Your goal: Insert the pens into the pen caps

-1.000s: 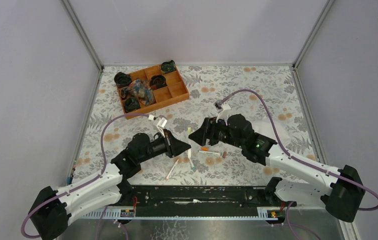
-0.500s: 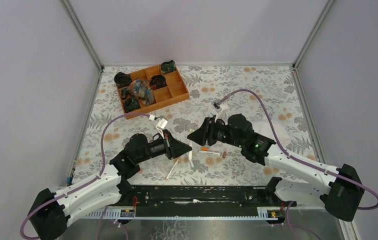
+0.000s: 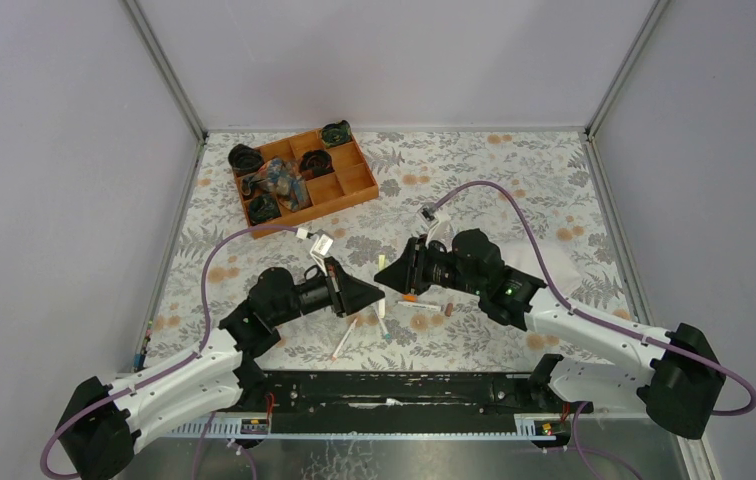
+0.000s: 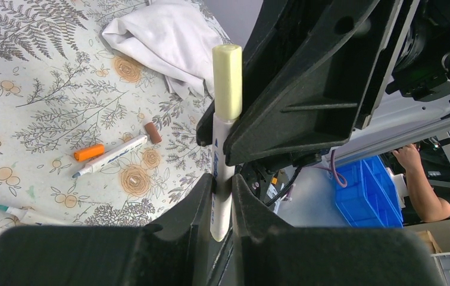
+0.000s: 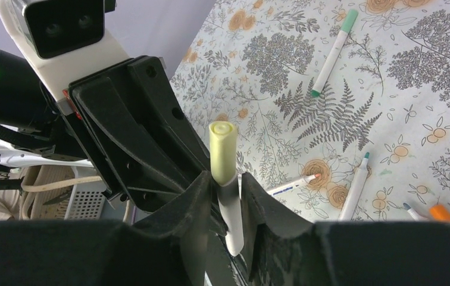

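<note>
Left wrist view: one yellow-capped pen (image 4: 222, 143) is pinched by left gripper (image 4: 221, 190) and right gripper (image 5: 227, 186). Two pens (image 4: 109, 156) and two caps (image 4: 88, 152) are seen near it.

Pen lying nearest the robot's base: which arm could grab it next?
Left, probably. That loose pen lies right beside the left fingers, farther from the right fingers. Both hold a capped pen, so one must let go first.

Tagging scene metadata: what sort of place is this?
Most likely a lab robot test cell: plain grey walls on metal framing box in a floral-covered table, and the left wrist view shows blue bins and a person beside it.
</note>
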Tool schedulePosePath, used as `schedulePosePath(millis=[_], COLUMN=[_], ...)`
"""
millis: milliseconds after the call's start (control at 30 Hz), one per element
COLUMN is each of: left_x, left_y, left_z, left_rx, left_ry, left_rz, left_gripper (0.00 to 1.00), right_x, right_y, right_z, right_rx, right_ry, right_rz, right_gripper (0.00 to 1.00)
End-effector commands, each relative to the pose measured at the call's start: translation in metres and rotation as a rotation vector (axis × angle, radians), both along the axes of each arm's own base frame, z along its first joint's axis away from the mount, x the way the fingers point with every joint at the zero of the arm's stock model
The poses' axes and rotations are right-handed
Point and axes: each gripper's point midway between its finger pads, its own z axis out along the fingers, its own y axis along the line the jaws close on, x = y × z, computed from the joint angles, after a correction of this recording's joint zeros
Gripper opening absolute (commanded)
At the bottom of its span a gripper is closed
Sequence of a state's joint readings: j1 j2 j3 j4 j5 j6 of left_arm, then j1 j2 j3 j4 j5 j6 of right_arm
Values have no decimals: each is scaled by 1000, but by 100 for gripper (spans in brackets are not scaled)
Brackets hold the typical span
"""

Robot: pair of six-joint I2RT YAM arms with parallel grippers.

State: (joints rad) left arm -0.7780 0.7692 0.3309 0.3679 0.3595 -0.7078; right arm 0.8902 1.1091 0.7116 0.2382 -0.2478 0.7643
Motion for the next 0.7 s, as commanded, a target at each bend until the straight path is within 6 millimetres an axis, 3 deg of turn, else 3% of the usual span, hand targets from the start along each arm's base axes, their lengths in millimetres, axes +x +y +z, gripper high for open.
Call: schedulePosePath(millis=[0, 267, 500, 667], left_x=[5, 6, 6, 7], left_y=[-1, -1, -2, -4], left_z=[24, 20, 7, 5], left_rx=[-79, -80, -42, -32], left_ry=[-58, -44, -10, -6], left_rz=[22, 26, 19, 13], left_gripper=[0, 1, 34, 40], right_x=[-4, -2, -1, -1], right_y=[5, 5, 6, 8], right_z=[12, 13, 24, 25], right_rx=[48, 58, 90, 98], right_ry=[-33, -37, -55, -49], right_rz=[29, 22, 14, 20], right_gripper=[30, 10, 0, 0])
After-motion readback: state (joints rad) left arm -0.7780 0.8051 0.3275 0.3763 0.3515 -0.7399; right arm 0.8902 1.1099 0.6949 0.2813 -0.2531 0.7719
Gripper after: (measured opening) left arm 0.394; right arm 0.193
